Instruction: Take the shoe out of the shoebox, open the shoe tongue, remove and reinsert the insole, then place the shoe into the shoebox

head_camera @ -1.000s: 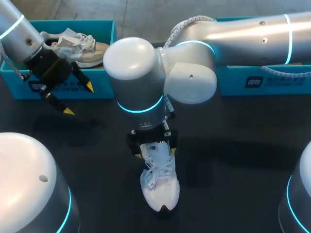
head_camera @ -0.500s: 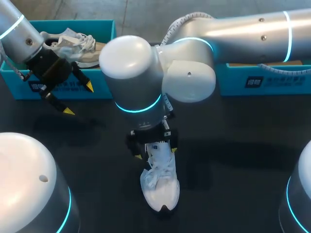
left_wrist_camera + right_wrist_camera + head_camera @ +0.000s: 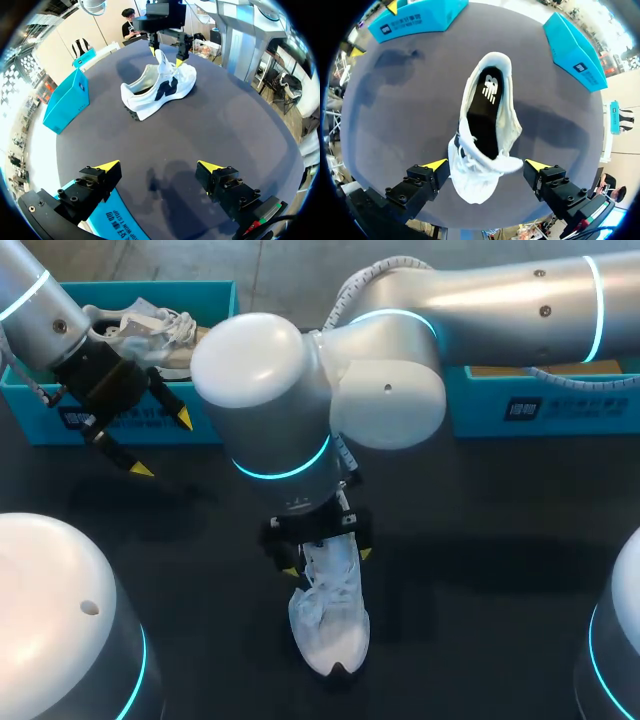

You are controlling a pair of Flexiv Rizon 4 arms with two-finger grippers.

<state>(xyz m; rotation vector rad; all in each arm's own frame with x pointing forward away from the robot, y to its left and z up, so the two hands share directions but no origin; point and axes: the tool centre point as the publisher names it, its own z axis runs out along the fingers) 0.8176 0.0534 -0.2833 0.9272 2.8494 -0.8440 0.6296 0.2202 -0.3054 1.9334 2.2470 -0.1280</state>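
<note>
A white shoe point(image 3: 330, 625) stands on the dark table, toe toward the near edge. Its black insole point(image 3: 485, 115) shows inside the collar. My right gripper point(image 3: 328, 560) hangs over the tongue and laces, open. Its yellow tips stand either side of the tongue point(image 3: 492, 162) without clasping it, and the same right gripper point(image 3: 167, 52) appears beyond the shoe point(image 3: 160, 90) in the left wrist view. My left gripper point(image 3: 162, 445) is open with nothing in it, in front of the left teal shoebox point(image 3: 215, 300). My left gripper point(image 3: 159, 167) is far from the shoe.
The left shoebox holds a second, grey-white shoe point(image 3: 150, 335). Another teal shoebox point(image 3: 540, 405) stands at the back right, partly under my right arm. Both boxes point(image 3: 420, 17) point(image 3: 575, 50) lie beyond the shoe's heel in the right wrist view.
My right arm has swung a little left, and its gripper has edged along the shoe toward the laces. The left arm and the shoe have not moved.
</note>
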